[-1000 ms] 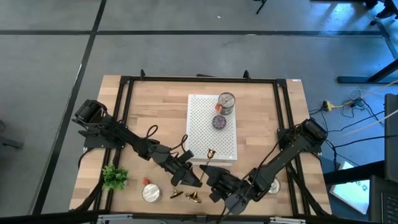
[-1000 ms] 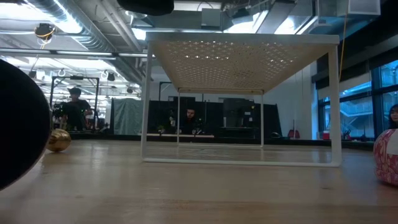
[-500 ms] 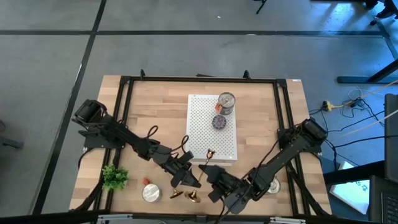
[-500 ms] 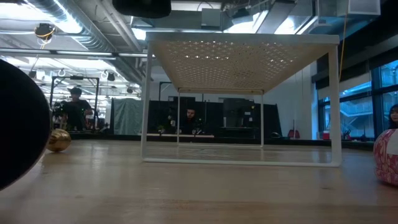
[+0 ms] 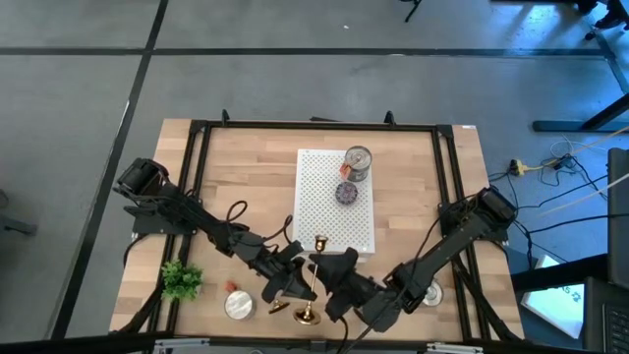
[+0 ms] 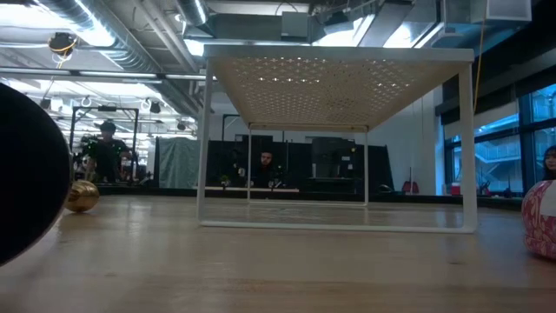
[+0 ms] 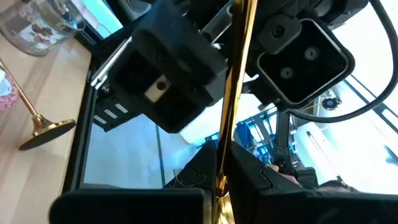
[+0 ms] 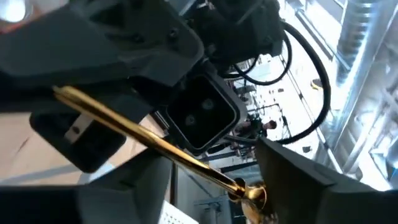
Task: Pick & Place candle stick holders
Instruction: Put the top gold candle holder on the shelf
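A gold candle stick holder (image 5: pixel 316 258) hangs above the table's near middle, its cup end (image 5: pixel 319 239) toward the far edge. My left gripper (image 5: pixel 298 285) is shut on its thin stem. My right gripper (image 5: pixel 332 273) faces it from the right. It is open, a finger on either side of the stem (image 8: pixel 186 158) without touching it. Two more holders (image 5: pixel 278 307) (image 5: pixel 308 315) lie on the wood below, one of them seen resting on its base rim (image 7: pixel 46 129). My left gripper pinches the thin gold stem (image 7: pixel 221 168) between its two fingers (image 7: pixel 267 186). The fingers come level from the table's left and lie across the stem. The holder is lifted clear of the table and tilted, its cup end toward the far edge.
A white perforated stand (image 5: pixel 319 192) at the table's middle carries a silver tin (image 5: pixel 358 162) and a purple disc (image 5: pixel 346 192). A green plant (image 5: pixel 182 280), a small pink disc (image 5: pixel 231 287) and another tin (image 5: pixel 238 305) sit near left. The black frame (image 5: pixel 197 157) rims the table.
My right gripper has rolled and risen a little, and its fingers have parted from the stem. The held holder has turned, and its cup end has shifted toward the table's left. My left gripper has stayed in place beside the stem.
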Robot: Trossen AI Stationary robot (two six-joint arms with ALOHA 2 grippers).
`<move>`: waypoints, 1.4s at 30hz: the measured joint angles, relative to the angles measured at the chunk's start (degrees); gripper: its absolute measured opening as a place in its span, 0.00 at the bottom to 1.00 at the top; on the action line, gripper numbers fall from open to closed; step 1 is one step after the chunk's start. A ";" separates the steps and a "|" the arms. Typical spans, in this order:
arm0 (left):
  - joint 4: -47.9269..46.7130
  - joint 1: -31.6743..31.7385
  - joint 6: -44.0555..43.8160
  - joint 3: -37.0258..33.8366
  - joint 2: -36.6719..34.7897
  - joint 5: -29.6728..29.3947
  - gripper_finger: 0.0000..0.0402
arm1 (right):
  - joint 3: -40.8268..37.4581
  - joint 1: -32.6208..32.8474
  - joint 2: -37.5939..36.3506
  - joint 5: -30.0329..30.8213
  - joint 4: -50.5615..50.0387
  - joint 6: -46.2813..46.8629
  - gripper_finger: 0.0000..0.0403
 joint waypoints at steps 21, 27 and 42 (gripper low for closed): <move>-9.75 4.65 17.82 -0.12 -9.55 -4.95 0.03 | 0.11 12.19 -8.44 13.91 4.85 12.18 0.77; -18.39 6.75 27.49 -0.12 -12.94 -11.76 0.03 | 0.09 11.99 -19.12 -14.84 -28.57 41.92 0.77; -24.25 11.58 34.99 -0.08 -14.16 -12.60 0.03 | -6.58 -1.49 -25.63 -47.23 -37.84 56.56 0.77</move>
